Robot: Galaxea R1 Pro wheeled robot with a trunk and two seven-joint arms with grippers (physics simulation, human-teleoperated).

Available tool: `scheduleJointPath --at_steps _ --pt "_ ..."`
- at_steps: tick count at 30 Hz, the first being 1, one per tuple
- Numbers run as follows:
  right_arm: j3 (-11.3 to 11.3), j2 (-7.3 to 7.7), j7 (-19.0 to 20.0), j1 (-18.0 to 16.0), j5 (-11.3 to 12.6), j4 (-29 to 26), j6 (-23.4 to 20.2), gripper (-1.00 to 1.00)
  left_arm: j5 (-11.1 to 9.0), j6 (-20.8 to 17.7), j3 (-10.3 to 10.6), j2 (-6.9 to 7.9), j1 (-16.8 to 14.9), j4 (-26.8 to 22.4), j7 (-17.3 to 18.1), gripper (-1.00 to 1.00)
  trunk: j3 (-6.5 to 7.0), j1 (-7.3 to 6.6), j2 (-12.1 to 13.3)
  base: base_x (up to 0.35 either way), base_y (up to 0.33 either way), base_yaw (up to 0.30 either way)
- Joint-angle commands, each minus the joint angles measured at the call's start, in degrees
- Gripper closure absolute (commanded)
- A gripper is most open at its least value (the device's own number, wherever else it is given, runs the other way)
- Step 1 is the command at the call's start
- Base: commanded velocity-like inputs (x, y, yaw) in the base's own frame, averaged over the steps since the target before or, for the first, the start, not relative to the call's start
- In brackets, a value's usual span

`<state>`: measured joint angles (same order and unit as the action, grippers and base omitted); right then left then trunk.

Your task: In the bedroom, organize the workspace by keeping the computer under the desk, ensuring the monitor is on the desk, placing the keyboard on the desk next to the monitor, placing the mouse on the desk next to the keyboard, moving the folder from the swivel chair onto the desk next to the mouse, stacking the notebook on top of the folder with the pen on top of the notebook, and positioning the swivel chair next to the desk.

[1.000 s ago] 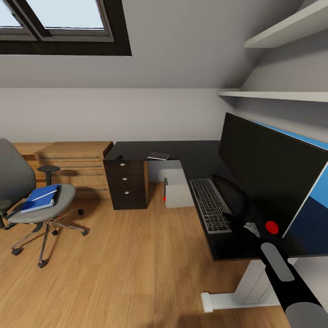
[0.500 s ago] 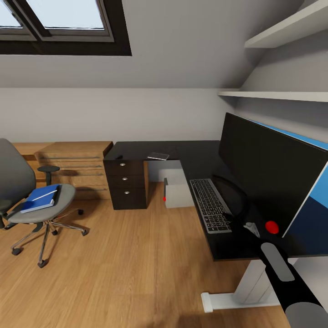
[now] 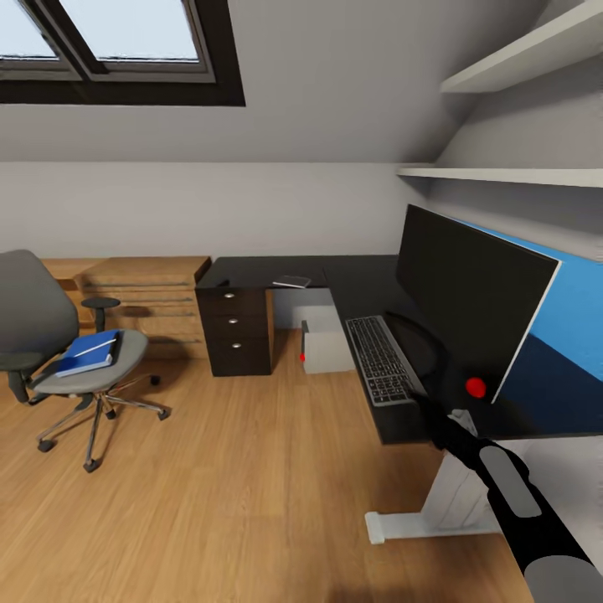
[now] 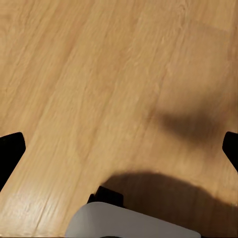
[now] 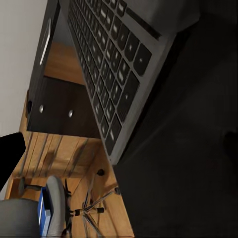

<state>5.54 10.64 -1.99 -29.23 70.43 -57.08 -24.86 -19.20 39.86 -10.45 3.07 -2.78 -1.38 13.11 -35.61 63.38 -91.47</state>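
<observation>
Right gripper (image 3: 425, 408) at the worktop (image 3: 360, 285) front edge just beside the keyboard's (image 3: 378, 358) near end, fingers spread wide, holding nothing; left fingers (image 4: 11, 154) likewise wide apart, empty, over the wood floor (image 4: 99, 89). Monitor (image 3: 469, 306) stands behind the keyboard, computer (image 3: 325, 350) under the worktop. Farther off, folder (image 3: 90, 353) lies on the swivel chair (image 3: 59, 352) seat.

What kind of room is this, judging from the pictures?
Probably an attic home office or bedroom workspace: a sloped ceiling with a skylight, a black desk holding a monitor, and a swivel chair.
</observation>
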Motion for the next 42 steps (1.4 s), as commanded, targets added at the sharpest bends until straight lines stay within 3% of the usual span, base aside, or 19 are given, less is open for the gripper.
scheduleJointPath --at_steps 1,19,30,33,37,42 --pt "0.09 -0.01 -0.21 -0.03 0.41 -0.05 -0.28 -1.0 -0.23 0.05 -0.45 0.0 -0.04 0.06 0.6 -1.0 -0.05 -0.04 -0.03 -0.318 0.0 0.0" --pt "-0.24 -0.09 -0.21 -0.01 0.19 2.48 -0.04 -1.0 -0.23 -0.1 -0.4 0.07 -0.04 0.06 0.6 -1.0 -0.05 -0.04 -0.03 -0.319 0.0 0.0" --pt "-1.16 -0.54 -0.21 -0.01 -2.4 5.56 1.51 -1.0 -0.18 -0.11 -0.34 0.09 -0.04 0.06 0.6 -1.0 -0.05 -0.04 -0.03 -0.309 0.0 0.0" --pt "-2.59 -1.51 -0.21 0.01 -3.89 8.2 2.67 -1.0 -0.1 -0.07 -0.35 0.09 -0.04 0.06 0.6 -1.0 -0.05 -0.04 -0.03 -0.121 0.0 0.0" --pt "-5.9 -2.22 -0.19 0.04 -8.54 12.41 7.76 -1.0 -0.12 -0.11 -0.36 0.09 -0.04 0.06 0.6 -1.0 -0.05 -0.04 -0.03 -0.041 0.0 0.0" --pt "-9.4 -2.7 1.78 0.02 -13.89 22.42 14.73 -1.0 -0.13 -0.21 -0.19 0.09 -0.04 0.06 0.6 -1.0 -0.05 -0.04 -0.03 -0.011 0.0 0.0"
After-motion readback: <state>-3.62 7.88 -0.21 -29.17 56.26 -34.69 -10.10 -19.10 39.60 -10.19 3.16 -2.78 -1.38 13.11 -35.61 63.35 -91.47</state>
